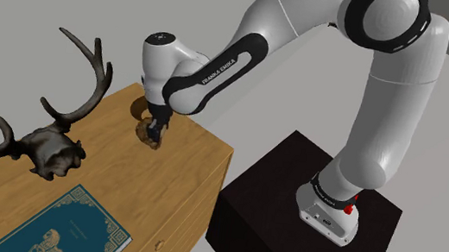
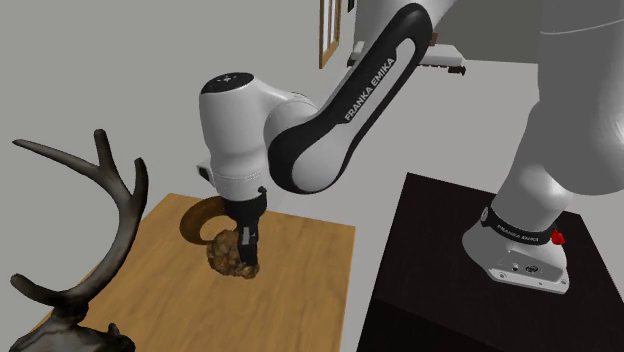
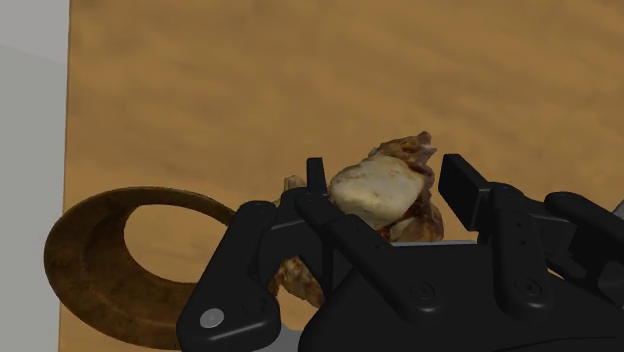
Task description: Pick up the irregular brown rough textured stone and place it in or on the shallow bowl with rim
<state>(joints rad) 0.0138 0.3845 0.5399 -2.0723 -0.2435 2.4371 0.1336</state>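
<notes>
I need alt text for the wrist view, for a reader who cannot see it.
Two black fingers stand open around a rough brown stone with a pale top face, over a wooden surface. Beside them lies a shallow brown bowl with a wide rim.

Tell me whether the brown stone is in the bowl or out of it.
Out. In the wrist view the stone is beside the bowl, outside its rim, at the end effector.
</notes>
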